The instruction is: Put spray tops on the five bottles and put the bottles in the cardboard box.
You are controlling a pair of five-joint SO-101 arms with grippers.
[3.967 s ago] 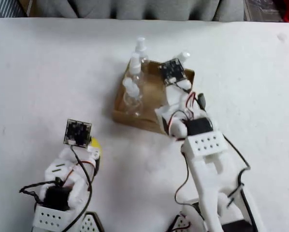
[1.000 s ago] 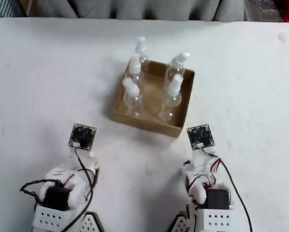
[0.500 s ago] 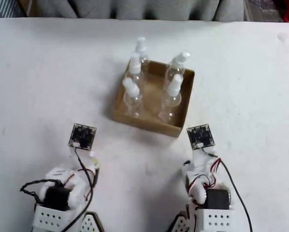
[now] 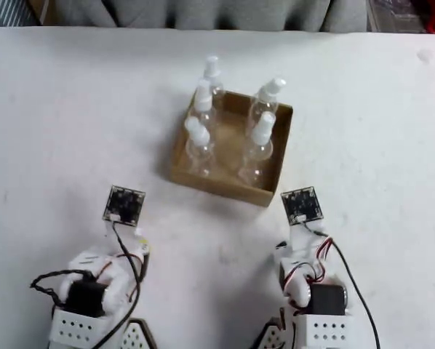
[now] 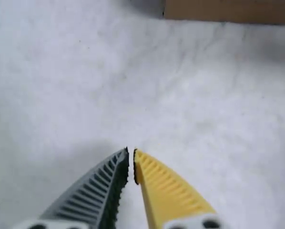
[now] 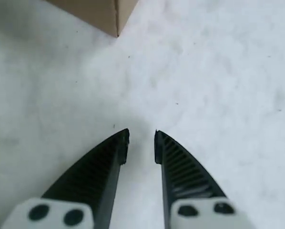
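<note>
Bottles (image 4: 197, 142), five in number and each fitted with a spray top (image 4: 262, 125), stand upright at the middle of the counter (image 4: 72, 109): three in a left column, two in a right column, which lets them fit the cardboard box (image 4: 217, 185). The rearmost left bottle (image 4: 212, 73) rises past the far wall, so from here I cannot tell whether it stands inside or just behind. The left arm (image 4: 94, 283) sits folded near the counter's near edge, well apart from the box. Its left claw (image 5: 131, 155) is pressed to a hairline slit and grips nothing. The right arm (image 4: 308, 283) is parked likewise, with the right claw (image 6: 141, 138) narrowly parted and empty. Judged from this, loading looks complete or nearly so. The high view supplies the box contents. The wrist views supply finger spacing and the box's outer wall (image 5: 228, 9) and corner (image 6: 104, 14).
</note>
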